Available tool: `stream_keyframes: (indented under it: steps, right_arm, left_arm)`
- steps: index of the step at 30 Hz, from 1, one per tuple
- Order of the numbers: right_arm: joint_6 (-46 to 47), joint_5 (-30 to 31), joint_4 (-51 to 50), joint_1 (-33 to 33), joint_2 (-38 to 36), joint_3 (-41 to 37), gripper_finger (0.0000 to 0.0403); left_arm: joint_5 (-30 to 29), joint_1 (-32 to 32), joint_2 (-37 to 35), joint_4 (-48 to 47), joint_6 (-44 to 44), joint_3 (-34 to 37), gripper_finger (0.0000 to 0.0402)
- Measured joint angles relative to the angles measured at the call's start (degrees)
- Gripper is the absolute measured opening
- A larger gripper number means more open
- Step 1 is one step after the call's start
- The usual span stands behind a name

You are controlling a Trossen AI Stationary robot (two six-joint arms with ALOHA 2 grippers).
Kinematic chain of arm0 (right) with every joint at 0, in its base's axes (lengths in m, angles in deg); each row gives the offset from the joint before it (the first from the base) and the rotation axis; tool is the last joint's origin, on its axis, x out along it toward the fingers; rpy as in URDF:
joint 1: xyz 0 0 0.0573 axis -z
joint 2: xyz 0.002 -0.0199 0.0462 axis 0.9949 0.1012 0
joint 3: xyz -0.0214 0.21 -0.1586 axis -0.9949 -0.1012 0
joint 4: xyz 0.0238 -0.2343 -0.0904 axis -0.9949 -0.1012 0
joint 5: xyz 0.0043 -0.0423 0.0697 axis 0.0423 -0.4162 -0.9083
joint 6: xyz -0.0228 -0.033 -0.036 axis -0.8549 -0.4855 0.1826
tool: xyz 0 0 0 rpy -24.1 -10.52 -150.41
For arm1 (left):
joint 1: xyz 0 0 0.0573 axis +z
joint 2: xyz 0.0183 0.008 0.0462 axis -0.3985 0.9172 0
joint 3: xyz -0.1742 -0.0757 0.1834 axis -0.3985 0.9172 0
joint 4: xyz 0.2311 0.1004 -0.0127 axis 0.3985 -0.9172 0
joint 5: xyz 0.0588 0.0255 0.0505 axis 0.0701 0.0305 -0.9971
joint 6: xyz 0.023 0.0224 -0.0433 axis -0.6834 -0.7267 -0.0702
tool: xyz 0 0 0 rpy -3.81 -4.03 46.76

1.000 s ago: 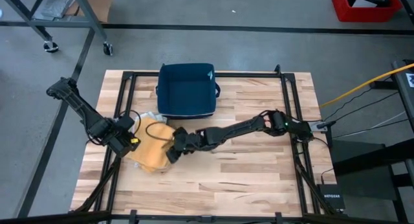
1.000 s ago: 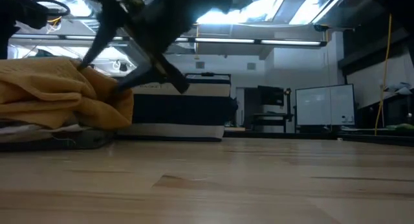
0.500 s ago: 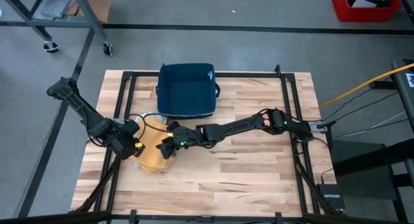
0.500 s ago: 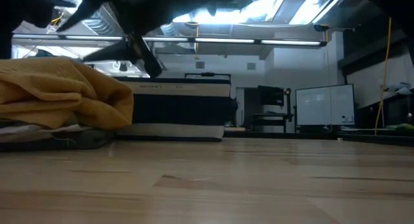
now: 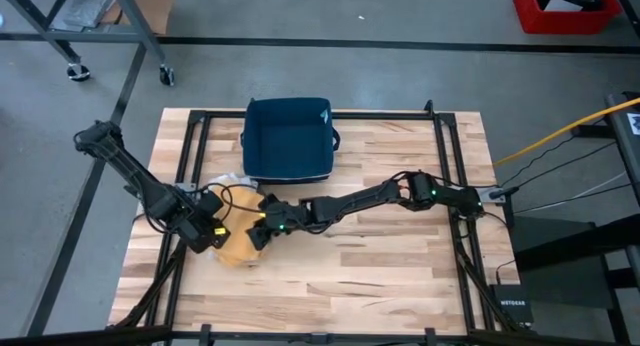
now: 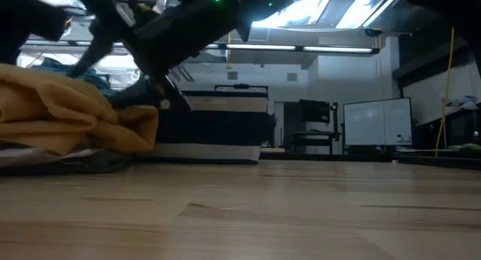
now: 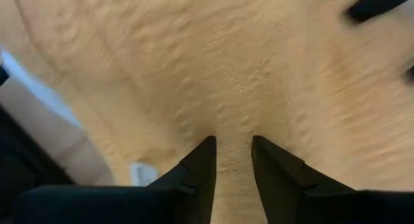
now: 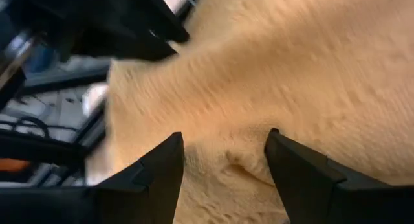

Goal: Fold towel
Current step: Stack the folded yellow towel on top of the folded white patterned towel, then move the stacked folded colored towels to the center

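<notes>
From above we see the yellow towel [image 5: 236, 241] bunched on the left part of the wooden surface [image 5: 390, 266], just in front of the dark blue bin [image 5: 289, 138], with the left hand [image 5: 207, 231] at its left edge and the right hand [image 5: 262, 231] at its right edge; we judge a fold is in progress. Its long axis is hard to read here; it seems to run front to back. At table height the towel [image 6: 71, 121] lies heaped in soft layers, not flat. Past the left wrist, the fingers [image 7: 197, 169] stand a narrow gap apart over the cloth. Past the right wrist, the fingers [image 8: 294, 166] stand spread, cloth bulging between them. Next we think an edge needs carrying across and laying down flat.
</notes>
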Motion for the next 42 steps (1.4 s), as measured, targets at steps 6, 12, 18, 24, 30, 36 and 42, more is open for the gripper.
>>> stream_keyframes:
  steps: [6, 12, 18, 24, 30, 36, 42]
  right_arm:
    - [0.0, -2.6, -5.2, -0.4, 1.7, 0.1, 0.0221]
    - [0.0, -0.1, -9.1, -2.1, 1.9, 0.1, 0.0221]
    - [-1.8, 2.7, -5.6, -2.8, 1.8, 0.0, 0.0221]
    - [-1.9, 2.9, -4.2, -2.7, -0.6, 0.0, 0.0221]
    - [-1.1, 1.8, -7.3, -2.7, -2.8, 0.0, 0.0221]
    - [1.9, 1.9, -15.4, -3.1, -3.1, 0.0, 0.0221]
    - [2.0, 3.2, -21.3, -3.1, -3.1, 0.0, 0.0221]
  left_arm:
    - [4.3, -0.1, 3.4, -0.3, 1.3, 2.8, 0.0090]
    - [4.7, -0.1, 4.4, -1.5, 1.5, 3.1, 0.0090]
    - [5.7, -0.4, 3.2, -2.4, 1.5, 2.3, 0.0090]
    - [4.3, -0.4, 0.7, -9.7, 4.1, -1.9, 0.0090]
    - [2.8, -0.4, -1.0, -18.7, 10.9, -3.8, 0.0090]
    - [2.8, -0.3, -0.8, -19.7, 15.1, -2.3, 0.0090]
    - [2.7, -0.3, -0.3, -20.1, 16.7, -2.0, 0.0090]
